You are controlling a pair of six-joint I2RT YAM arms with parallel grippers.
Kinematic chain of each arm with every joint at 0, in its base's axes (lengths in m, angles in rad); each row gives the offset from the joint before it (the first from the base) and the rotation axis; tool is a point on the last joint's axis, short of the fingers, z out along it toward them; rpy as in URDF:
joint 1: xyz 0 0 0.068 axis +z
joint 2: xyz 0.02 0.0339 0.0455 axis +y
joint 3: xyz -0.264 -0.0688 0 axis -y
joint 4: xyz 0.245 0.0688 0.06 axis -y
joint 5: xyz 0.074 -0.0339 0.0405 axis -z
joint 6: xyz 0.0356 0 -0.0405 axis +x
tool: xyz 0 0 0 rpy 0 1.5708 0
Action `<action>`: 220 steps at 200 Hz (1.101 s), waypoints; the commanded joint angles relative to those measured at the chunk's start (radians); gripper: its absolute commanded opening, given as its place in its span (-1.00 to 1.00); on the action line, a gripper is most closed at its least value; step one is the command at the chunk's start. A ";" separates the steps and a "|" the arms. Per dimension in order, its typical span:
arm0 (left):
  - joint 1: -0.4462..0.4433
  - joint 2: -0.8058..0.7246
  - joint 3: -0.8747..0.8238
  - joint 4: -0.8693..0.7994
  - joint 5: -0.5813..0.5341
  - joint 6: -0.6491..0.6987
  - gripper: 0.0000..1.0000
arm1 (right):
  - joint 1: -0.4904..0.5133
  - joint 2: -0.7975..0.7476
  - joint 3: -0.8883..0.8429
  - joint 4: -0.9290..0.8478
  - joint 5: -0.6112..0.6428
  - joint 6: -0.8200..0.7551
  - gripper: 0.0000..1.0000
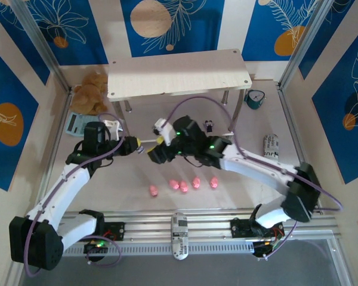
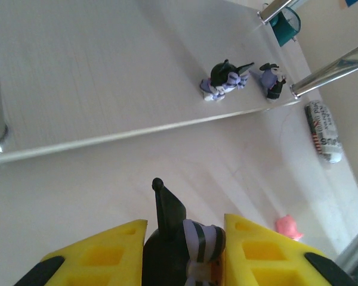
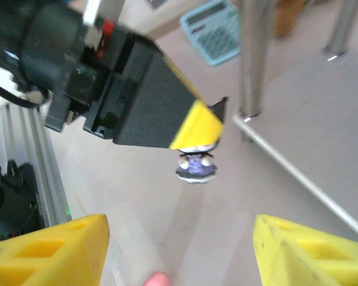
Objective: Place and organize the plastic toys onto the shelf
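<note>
Left tool: our left tool (image 2: 185, 253) is pinching a dark figurine (image 2: 167, 232) between its yellow pads, pointed hat sticking out forward. It hangs above the desk (image 1: 244, 196), just in front of the shelf.
Right tool: our right tool (image 3: 179, 250) is spread wide with nothing between the fingers. It faces the left tool from close by.
Shelf: the shelf (image 1: 179, 74) stands at the far side of the desk. Its top board looks bare from above.
Done: a first placed figurine (image 2: 222, 80) and a second placed figurine (image 2: 273, 80) sit on the lower board (image 2: 77, 71) near its right end, just beside each other.
Not done: five pink pigs (image 1: 184, 186) lie in a loose row on the desk in front of the arm bases, well apart from the shelf and not gripped by either tool.
Progress: we judge it early. Two toys are on the shelf, a third is in hand, and all the pigs are untouched.
Remaining: as we read it, the held figurine goes next to the other two, then the pigs go up one by one, grouped by kind to count as organized.
Unclear: the first placed figurine looks tipped over. We can't tell for sure, and it may need straightening.
</note>
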State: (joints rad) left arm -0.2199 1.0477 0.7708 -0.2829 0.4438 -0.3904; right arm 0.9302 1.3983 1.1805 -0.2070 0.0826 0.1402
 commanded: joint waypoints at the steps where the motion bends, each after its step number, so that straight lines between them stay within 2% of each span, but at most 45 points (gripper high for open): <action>1: -0.014 0.017 0.069 -0.006 -0.052 0.181 -0.50 | -0.035 -0.145 -0.039 -0.055 0.130 -0.013 0.34; 41: -0.095 0.092 0.112 0.078 -0.156 0.387 -0.47 | -0.148 -0.367 -0.121 -0.099 0.195 -0.010 0.41; 79: -0.176 0.193 0.140 0.181 -0.235 0.591 -0.40 | -0.219 -0.462 -0.147 -0.151 0.216 -0.003 0.41; 99: -0.176 0.248 0.141 0.248 -0.205 0.676 -0.37 | -0.239 -0.495 -0.153 -0.163 0.222 -0.002 0.42; 154: -0.161 0.397 0.204 0.279 -0.130 0.815 -0.38 | -0.290 -0.562 -0.160 -0.193 0.227 -0.001 0.41; 220: -0.134 0.493 0.286 0.228 -0.042 0.945 -0.39 | -0.340 -0.623 -0.168 -0.245 0.248 0.005 0.43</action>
State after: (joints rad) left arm -0.3752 1.5078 1.0119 -0.0517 0.3298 0.4751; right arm 0.6044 0.7998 1.0241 -0.4263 0.3069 0.1333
